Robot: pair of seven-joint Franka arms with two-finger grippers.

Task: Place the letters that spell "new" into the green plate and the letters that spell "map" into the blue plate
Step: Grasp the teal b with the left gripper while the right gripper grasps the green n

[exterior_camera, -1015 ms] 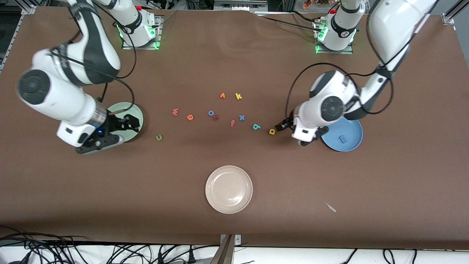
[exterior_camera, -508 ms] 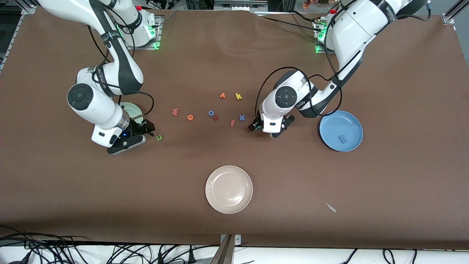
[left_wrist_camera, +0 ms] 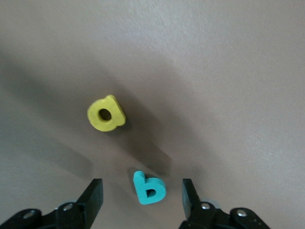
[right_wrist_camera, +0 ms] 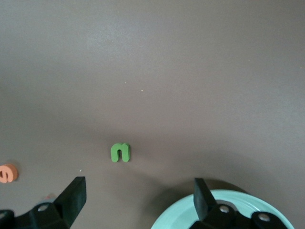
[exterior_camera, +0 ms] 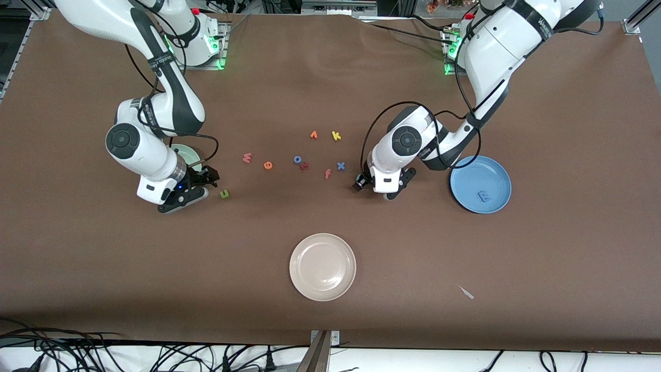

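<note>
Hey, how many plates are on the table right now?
3. The green plate sits partly hidden under the right arm; the blue plate lies toward the left arm's end; the beige-white plate is nearest the front camera.

The right gripper (right_wrist_camera: 136,200) is showing its two dark fingers (right_wrist_camera: 71,196) spread wide apart over the brown table (right_wrist_camera: 190,71). The green "n" (right_wrist_camera: 120,152) is lying flat between them, touching neither. The orange "e" (right_wrist_camera: 7,172) is sitting at the edge, and the green plate (right_wrist_camera: 186,217) is showing its rim.
</note>
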